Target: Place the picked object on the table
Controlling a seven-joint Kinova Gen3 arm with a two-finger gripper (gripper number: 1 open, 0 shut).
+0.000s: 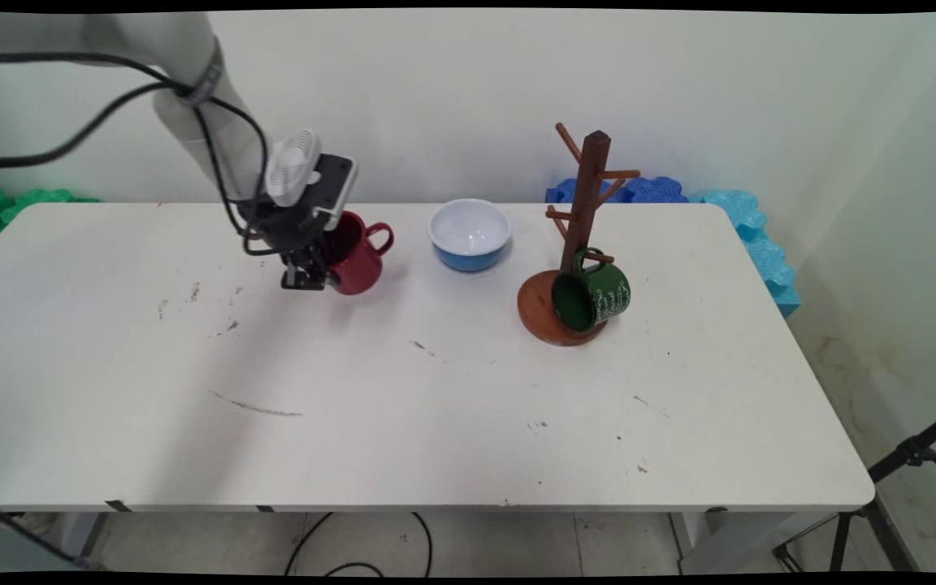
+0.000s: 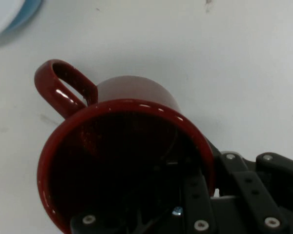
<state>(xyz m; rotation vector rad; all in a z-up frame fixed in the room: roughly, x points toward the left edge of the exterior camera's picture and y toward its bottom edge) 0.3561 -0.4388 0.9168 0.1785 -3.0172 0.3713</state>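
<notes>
Red mug point(image 1: 357, 253): 1 item, held upright just above the white table point(image 1: 403, 422) toward its far edge, left of centre, handle turned toward the blue bowl point(image 1: 470, 235). Gripper point(image 2: 210, 192): pinching the mug's rim, 1 finger inside, 1 outside the wall. Handling judgement: keep the pinch square on the wall and the mug level. Nearby: wooden mug tree point(image 1: 578, 244), 1 green mug point(image 1: 594, 294) hanging on its lowest peg.
</notes>
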